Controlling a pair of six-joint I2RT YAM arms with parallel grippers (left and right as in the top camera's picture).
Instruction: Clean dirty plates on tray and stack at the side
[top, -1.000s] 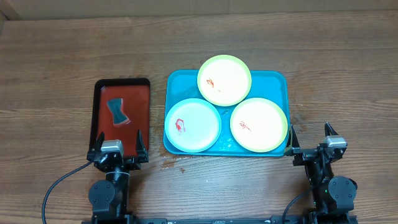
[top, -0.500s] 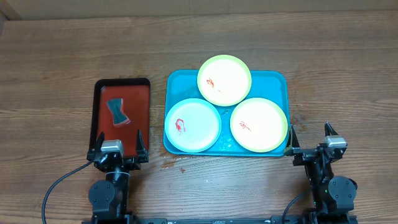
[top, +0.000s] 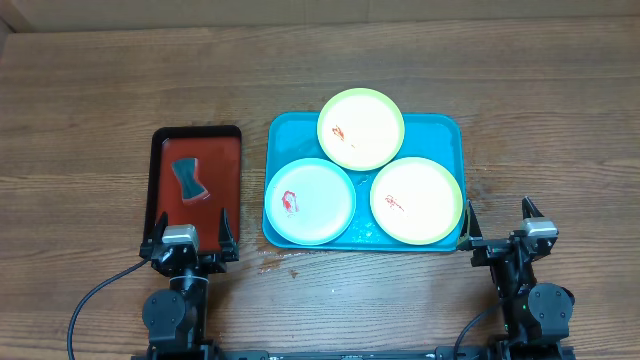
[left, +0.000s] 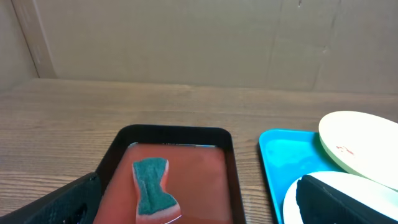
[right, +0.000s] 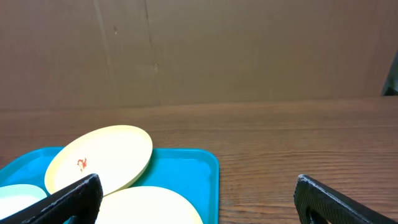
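Three dirty plates lie on the bright blue tray (top: 290, 133). A yellow-green plate (top: 361, 128) is at the back, a light blue plate (top: 309, 200) at the front left, another yellow-green plate (top: 416, 200) at the front right. Each has a small red smear. My left gripper (top: 189, 232) is open and empty at the near end of the dark red tray. My right gripper (top: 497, 222) is open and empty just right of the blue tray's front right corner. The blue tray (right: 186, 168) and the back plate (right: 99, 158) show in the right wrist view.
A black-rimmed dark red tray (top: 225, 160) lies left of the blue tray and holds a green sponge (top: 188, 178), also in the left wrist view (left: 152, 183). A small wet patch (top: 280, 262) lies on the wood before the blue tray. A cardboard wall stands at the back.
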